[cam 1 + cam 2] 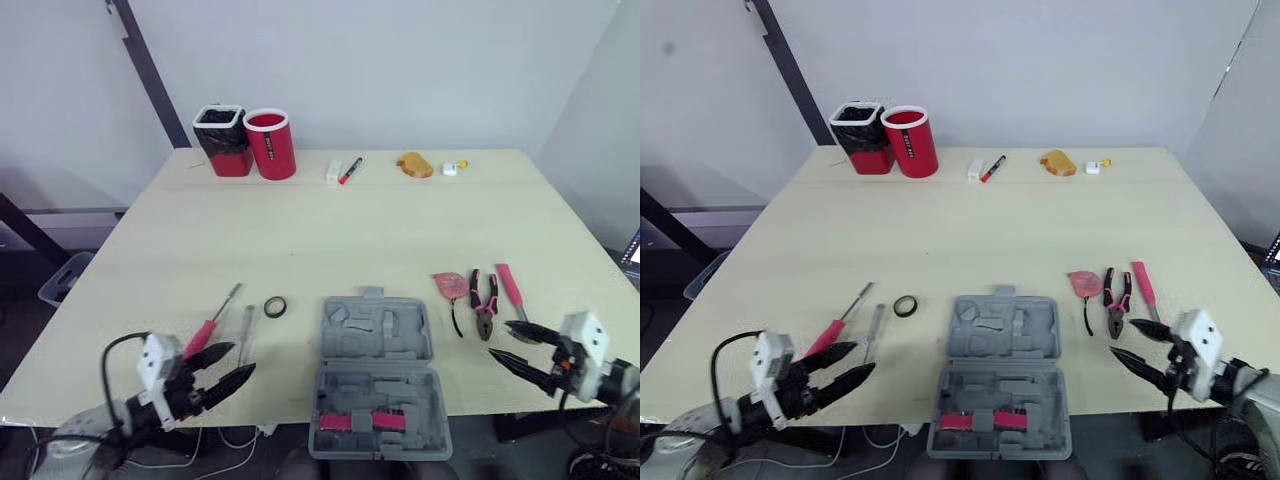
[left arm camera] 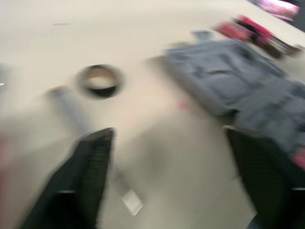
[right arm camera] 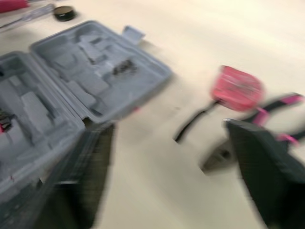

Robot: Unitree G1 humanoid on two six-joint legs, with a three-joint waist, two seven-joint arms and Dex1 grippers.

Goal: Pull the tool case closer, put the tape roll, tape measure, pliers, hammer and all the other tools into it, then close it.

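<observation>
Could tip the tool case (image 1: 375, 375) off the table (image 1: 330, 230) — lying open at six o'clock, near half seemingly past the edge, so pressing tools in may lever it over. Might also scatter the tape roll (image 1: 276, 307) and screwdriver (image 1: 210, 325), at ten o'clock of the case, with a low sweep. Tape measure (image 1: 451, 286), pliers (image 1: 485, 305) and hammer (image 1: 510, 285) at two o'clock. Left gripper (image 1: 238, 360) low at eight o'clock, fingers spread wide, empty; right gripper (image 1: 500, 340) at three o'clock — level, pointing inward, likewise wide and empty, close by the hammer's head.
</observation>
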